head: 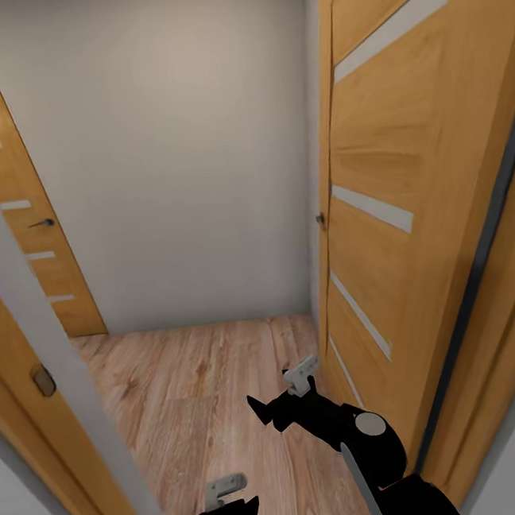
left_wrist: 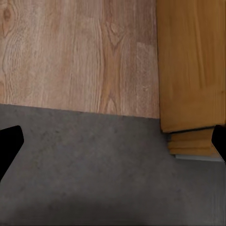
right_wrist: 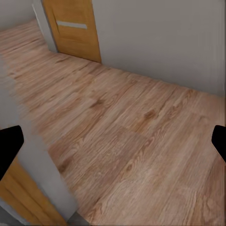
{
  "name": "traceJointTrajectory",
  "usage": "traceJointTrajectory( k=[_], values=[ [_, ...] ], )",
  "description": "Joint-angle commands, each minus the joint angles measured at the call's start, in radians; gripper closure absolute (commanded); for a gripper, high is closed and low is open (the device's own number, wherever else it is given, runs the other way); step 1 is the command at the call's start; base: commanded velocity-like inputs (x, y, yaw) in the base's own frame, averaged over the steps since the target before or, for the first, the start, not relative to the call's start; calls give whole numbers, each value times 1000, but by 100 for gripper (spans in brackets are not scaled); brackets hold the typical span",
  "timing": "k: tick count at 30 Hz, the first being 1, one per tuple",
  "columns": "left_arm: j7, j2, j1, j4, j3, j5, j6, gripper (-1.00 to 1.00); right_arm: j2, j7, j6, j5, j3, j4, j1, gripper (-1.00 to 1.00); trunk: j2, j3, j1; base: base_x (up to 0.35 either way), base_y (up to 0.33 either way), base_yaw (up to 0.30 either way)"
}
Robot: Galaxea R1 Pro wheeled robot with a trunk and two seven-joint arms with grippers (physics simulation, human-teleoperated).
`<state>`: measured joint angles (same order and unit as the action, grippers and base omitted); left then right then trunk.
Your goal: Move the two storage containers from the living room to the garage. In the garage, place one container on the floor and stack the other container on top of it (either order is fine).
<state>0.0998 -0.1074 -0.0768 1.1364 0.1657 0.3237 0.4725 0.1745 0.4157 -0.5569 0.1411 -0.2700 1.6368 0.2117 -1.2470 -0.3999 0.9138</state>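
Observation:
The two storage containers are out of view. My left gripper (head: pixel 243 513) hangs low at the bottom of the head view. In the left wrist view the left gripper (left_wrist: pixel 113 141) is open and empty, over the seam where the dark grey concrete floor (left_wrist: pixel 94 169) meets light wood planks (left_wrist: pixel 75 52). My right gripper (head: pixel 263 410) reaches forward over the plank floor (head: pixel 201 392). In the right wrist view the right gripper (right_wrist: pixel 113 141) is also open, with only planks between its fingertips.
I stand in a doorway facing a small hallway. An open wooden door (head: pixel 410 192) stands close on the right and a door frame (head: pixel 47 377) close on the left. A white wall (head: pixel 182 154) closes the far end, with a shut door (head: pixel 29 219) at the back left.

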Motion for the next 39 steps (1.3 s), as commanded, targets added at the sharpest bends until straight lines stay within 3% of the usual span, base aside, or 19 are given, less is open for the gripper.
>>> traceJointTrajectory(
  k=[1, 26, 39],
  values=[
    [0, 0, 0, 0, 0, 0, 0, -100, 0, 0, 0, 0, 0, 0, 0, -100, 0, 0, 0, 337, -8, -36],
    [-3, 2, 0, 6, 0, 0, 0, -100, 0, -1, 0, 0, -4, 0, 0, -100, 0, 0, 0, 335, 14, -4],
    [0, 3, 0, 9, -1, 0, 0, -100, 0, -2, -1, 0, -5, -1, 0, -100, 0, 0, 0, 48, 18, 0]
  ],
)
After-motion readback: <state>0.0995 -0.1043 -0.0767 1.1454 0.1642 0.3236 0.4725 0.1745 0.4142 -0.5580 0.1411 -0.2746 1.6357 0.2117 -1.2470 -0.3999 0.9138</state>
